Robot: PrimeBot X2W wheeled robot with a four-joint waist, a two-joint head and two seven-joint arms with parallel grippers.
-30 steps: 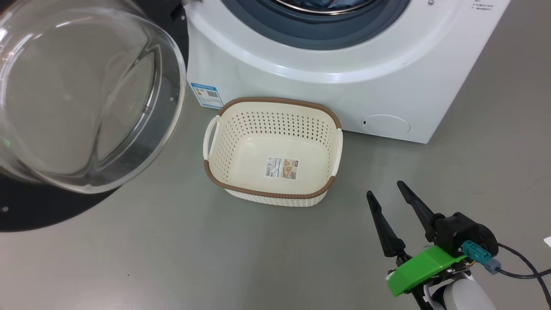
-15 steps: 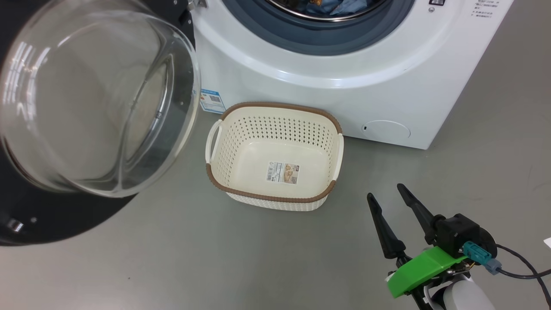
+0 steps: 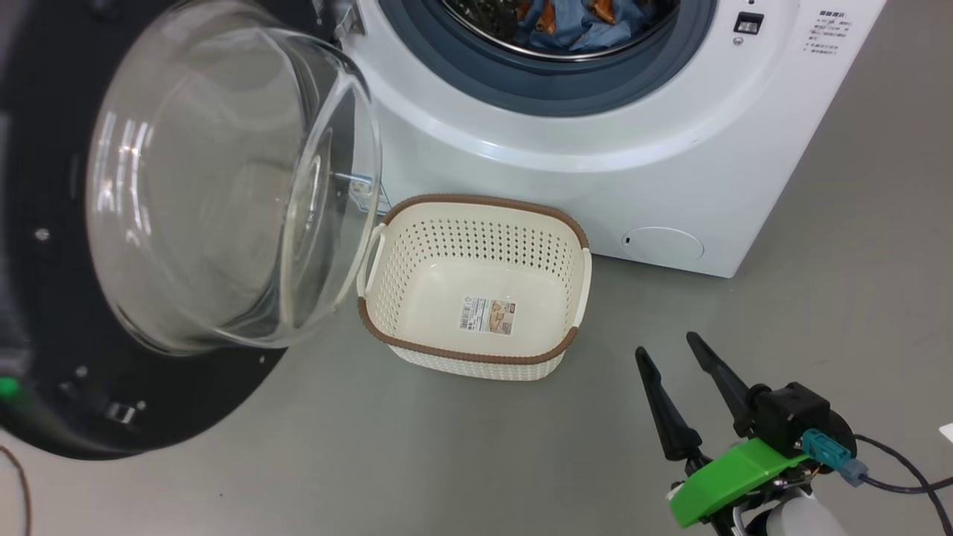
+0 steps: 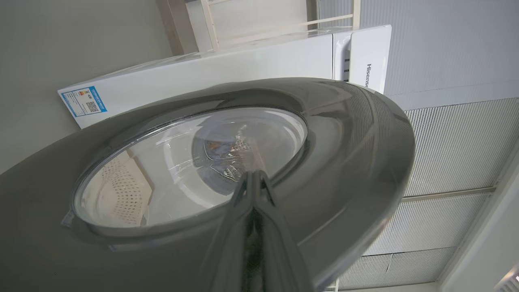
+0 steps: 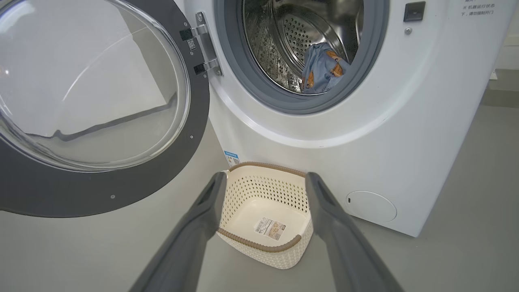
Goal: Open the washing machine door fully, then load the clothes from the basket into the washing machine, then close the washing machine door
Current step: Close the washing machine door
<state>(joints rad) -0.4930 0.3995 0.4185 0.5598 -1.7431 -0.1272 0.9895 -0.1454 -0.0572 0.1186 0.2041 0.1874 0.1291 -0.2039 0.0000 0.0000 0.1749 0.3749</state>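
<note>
The washing machine (image 3: 595, 164) stands with its drum open, and the light blue clothes (image 3: 588, 18) lie inside the drum (image 5: 320, 69). The washing machine door (image 3: 231, 186) hangs at the left, part-way swung, its glass bowl overlapping the basket's left handle. The cream basket (image 3: 476, 201) sits empty on the floor against the machine, with only a paper label on its floor. My left gripper (image 4: 254, 175) is shut, tips at the door's glossy outer face (image 4: 344, 134) by the glass edge. Low right of the basket (image 5: 259, 239), my right gripper (image 3: 665, 346) is open and holds nothing.
Grey floor runs around the basket, with free room in front of it and to the right. A round white flap (image 3: 662, 244) sits low on the machine and a blue label (image 5: 232, 158) behind the basket. A cable (image 3: 893, 476) trails from my right wrist.
The door has swung to the right, toward the basket and the machine. The head view has tilted up a little, showing more of the drum and clothes. My right gripper has stayed put.
</note>
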